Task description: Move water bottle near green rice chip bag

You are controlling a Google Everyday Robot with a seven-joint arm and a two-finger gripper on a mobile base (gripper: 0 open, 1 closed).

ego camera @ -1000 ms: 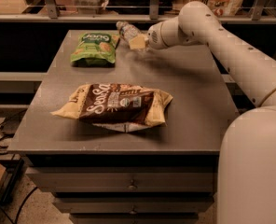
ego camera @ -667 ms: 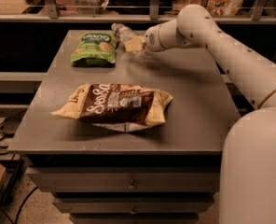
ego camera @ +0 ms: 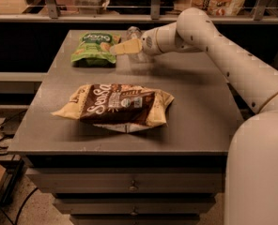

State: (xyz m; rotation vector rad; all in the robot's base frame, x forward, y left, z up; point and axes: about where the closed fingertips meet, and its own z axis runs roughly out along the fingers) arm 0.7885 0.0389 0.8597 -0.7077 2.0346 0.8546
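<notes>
Grey tabletop (ego camera: pixel 200 107) carries the water bottle (ego camera: pixel 134 33) at its far edge, just right of the green rice chip bag (ego camera: pixel 94 48). The gripper (ego camera: pixel 120 48) lies across the bottle; it is open and does not pinch it. The placing step looks nearly done. The next move would be to pull the arm away.

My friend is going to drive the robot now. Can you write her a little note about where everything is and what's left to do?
Gripper: at the far end of the table, right against the water bottle. It is open and not gripping the bottle.
Water bottle: partly hidden behind the gripper, just right of the green rice chip bag.
Green rice chip bag: lying flat at the far left of the table.
Brown bag: mid-table, not part of the job.
Done: the bottle already looks close to the green bag.
Left: probably only to check that the bottle is set down, then pull the arm away.
</notes>
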